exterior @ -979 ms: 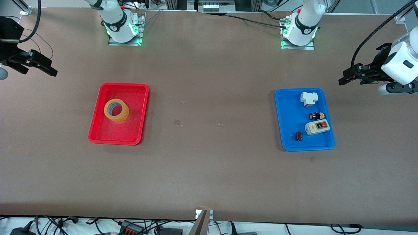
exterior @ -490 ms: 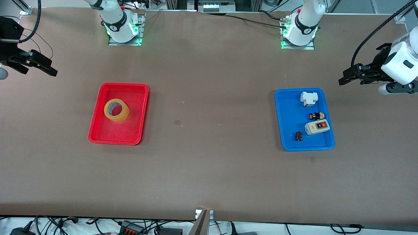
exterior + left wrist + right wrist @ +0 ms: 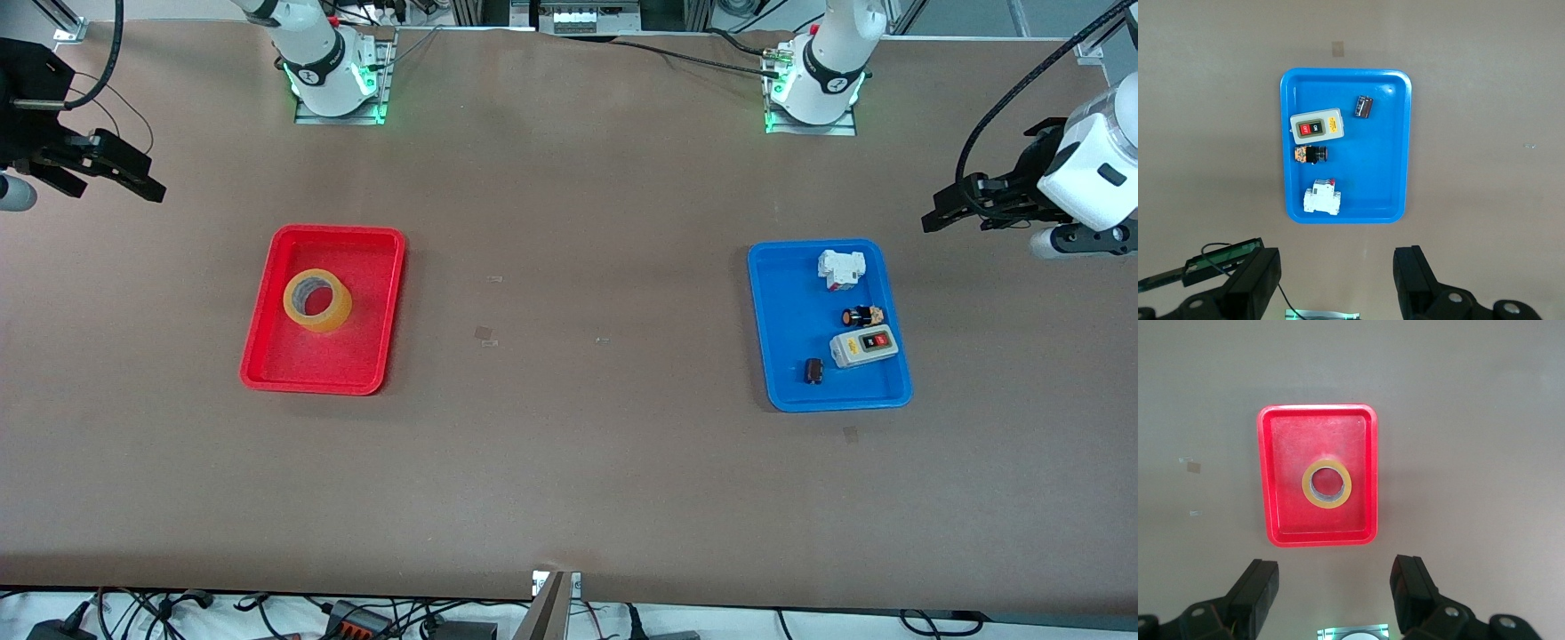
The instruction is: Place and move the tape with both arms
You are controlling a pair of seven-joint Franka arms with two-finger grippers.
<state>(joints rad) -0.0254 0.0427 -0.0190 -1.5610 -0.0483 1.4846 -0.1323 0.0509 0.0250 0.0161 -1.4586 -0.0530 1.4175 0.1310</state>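
The right hand (image 3: 107,175) hangs high over the counter's right-arm end, fingers spread wide, empty. The left hand (image 3: 944,211) mirrors it, also open and empty.

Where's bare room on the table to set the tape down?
The wide brown stretch between the red tray and the blue tray is bare. The tape leaves room around it in its tray. The blue tray is crowded toward the left arm's end.

Two white jointed arms — the left arm (image 3: 1089,169) and the right arm (image 3: 307,44) — wear dark round joint caps and trail black cables. Each base glows green. Black two-finger grippers — blocky, matte fingers (image 3: 1258,283) flanking each jaw gap.
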